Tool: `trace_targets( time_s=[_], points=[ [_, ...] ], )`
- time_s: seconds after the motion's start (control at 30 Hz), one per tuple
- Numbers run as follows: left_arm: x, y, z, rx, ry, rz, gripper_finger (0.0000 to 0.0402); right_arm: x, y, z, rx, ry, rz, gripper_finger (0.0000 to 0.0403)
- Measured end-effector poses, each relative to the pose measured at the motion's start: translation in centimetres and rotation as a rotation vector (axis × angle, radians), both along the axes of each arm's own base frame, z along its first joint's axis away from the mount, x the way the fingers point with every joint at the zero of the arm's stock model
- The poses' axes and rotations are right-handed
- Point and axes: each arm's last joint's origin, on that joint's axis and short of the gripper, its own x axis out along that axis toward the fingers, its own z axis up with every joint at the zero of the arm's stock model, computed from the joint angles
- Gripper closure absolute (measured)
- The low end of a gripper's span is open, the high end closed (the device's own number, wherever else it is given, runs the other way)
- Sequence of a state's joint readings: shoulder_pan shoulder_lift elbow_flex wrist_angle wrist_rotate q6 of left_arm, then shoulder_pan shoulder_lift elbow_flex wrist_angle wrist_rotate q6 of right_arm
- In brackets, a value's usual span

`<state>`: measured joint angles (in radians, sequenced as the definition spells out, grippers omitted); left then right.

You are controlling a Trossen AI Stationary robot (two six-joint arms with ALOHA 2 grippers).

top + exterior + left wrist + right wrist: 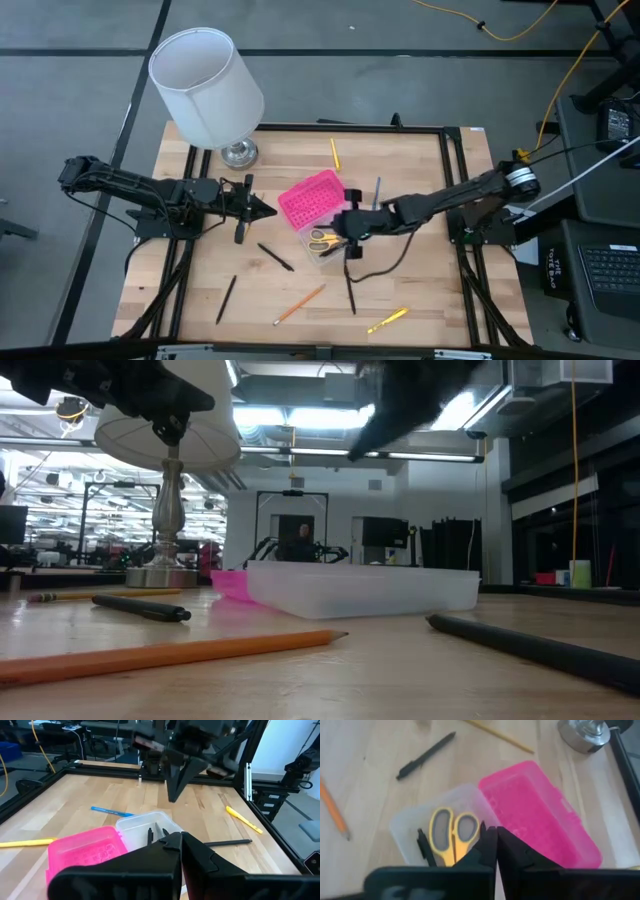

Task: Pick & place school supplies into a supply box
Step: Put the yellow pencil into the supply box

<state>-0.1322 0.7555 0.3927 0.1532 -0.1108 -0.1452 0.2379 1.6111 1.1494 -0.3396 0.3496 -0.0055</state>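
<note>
The right pincer (496, 837) is hovering over the supply box (318, 215), fingers shut on nothing. Its wrist view is showing scissors (449, 834) lying inside the clear base; the high view is showing the left pincer (262, 209) shut beside the pink lid.

We see a wooden table (200, 270) bearing a lamp (207, 85), an open pink box (318, 205) under the right gripper (345, 232), and scattered pens and pencils (300, 303) nearby.
</note>
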Motion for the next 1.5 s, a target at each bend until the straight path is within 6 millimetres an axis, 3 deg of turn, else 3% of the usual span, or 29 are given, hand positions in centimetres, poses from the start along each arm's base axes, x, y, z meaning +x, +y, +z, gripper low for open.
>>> trace_targets(
  time_s=[0.13, 0.33, 0.6, 0.83, 1.13, 1.3, 1.5],
  points=[
    [0.0, 0.0, 0.0, 0.000, -0.001, 0.000, 0.0398, -2.6, -0.7, -1.3, 0.015, -0.081, 0.002, 0.0397],
    [0.0, 0.1, 0.1, 0.037, -0.010, 0.002, 0.0398, -5.9, -1.3, -1.8, 0.076, -0.318, 0.044, 0.0387],
    [1.5, -0.5, -2.4, -0.062, 0.163, 0.157, 0.0401, -8.8, -1.9, -6.0, 0.144, -0.361, 0.070, 0.0398],
    [3.8, -2.3, -0.7, -0.134, 0.359, 0.336, 0.0399, -9.9, -2.2, -7.6, 0.135, -0.370, 0.068, 0.0378],
    [5.6, -3.4, 2.8, -0.333, 0.622, 0.584, 0.0398, -10.0, -2.6, -7.7, -0.042, -0.350, 0.116, 0.0376],
    [6.1, -3.5, 3.7, -0.332, 0.725, 0.690, 0.0398, -9.8, -2.7, -7.4, -0.114, -0.367, 0.157, 0.0375],
    [6.6, -3.6, 2.9, -0.290, 0.767, 0.707, 0.0398, -9.7, -3.3, -7.3, -0.158, -0.374, 0.156, 0.0375]
  ],
)
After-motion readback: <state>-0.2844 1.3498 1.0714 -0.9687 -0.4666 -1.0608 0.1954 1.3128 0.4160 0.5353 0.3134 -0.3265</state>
